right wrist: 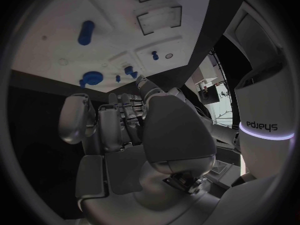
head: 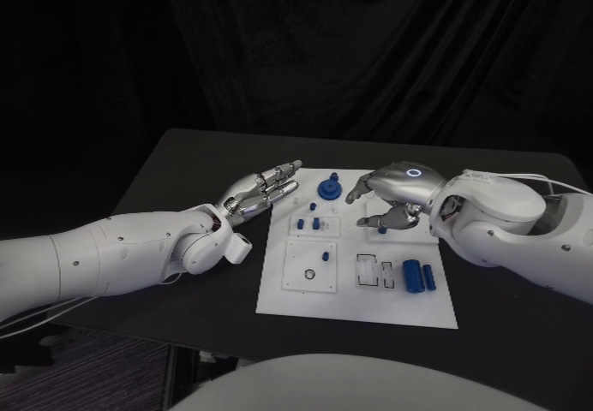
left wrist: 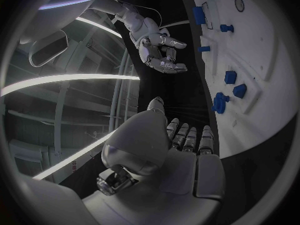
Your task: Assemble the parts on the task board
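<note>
Lying in the middle of the black table [head: 185, 163], the white task board [head: 358, 300] carries the small blue parts: a round knob-like part [head: 329, 187] near its far edge, short pegs [head: 316, 224] in a square section behind the middle, one peg [head: 326, 255] in the section nearer the robot, and two blue cylinders [head: 419, 277] side by side near the board's right edge. The left hand [head: 262, 192] hovers just beside the board's left far corner, fingers stretched out and apart, holding nothing (the left wrist view shows the same flat palm [left wrist: 181, 150]). The right hand [head: 393, 199] is over the board's far right part, fingers curled downward; whether they pinch a part I cannot tell, though a bluish piece [head: 383, 229] shows near the fingertips.
</note>
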